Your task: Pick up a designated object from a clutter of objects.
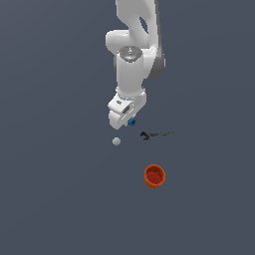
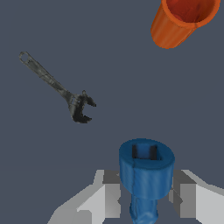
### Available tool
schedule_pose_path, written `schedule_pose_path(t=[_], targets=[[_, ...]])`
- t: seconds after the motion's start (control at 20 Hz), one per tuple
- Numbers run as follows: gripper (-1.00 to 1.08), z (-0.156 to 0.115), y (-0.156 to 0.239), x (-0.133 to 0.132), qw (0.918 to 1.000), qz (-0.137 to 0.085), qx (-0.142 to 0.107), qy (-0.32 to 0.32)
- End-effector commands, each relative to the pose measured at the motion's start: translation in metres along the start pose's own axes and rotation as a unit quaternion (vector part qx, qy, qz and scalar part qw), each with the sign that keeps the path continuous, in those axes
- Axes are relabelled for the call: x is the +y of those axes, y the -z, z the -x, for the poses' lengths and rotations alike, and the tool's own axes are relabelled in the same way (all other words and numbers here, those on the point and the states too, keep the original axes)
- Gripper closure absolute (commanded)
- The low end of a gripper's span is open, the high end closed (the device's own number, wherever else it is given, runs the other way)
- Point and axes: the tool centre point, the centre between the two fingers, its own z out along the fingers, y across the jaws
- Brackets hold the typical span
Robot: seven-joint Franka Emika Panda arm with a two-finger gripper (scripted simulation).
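Observation:
The designated object is a tiny bright-blue knobbly piece [image 1: 132, 121] with a square socket in its top. In the wrist view it [image 2: 146, 168] stands between my two grey fingers [image 2: 111, 192], which press on both its sides. My gripper [image 1: 128, 121] points down at the end of the white arm and is shut on the blue piece. The rest of the clutter lies apart from it. A thin black-grey wrench [image 1: 157, 134] [image 2: 57, 85] lies to the exterior view's right of the gripper. An orange-red cup [image 1: 155, 176] [image 2: 181, 19] stands upright. A small pale grey ball [image 1: 116, 141] is out of the wrist view.
The dark grey floor [image 1: 55, 189] is flat all around. The ball lies just below the gripper in the exterior view. The cup stands further down and to that view's right.

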Motion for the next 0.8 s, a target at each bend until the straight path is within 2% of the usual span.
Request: schedule_pose_path(t=[0.0, 0.75], targets=[[1.08, 0.012, 0.022, 0.003, 1.0000, -0.001, 0.001, 0.000], [1.08, 0.088, 0.155, 0.028, 1.0000, -0.003, -0.001, -0.001]])
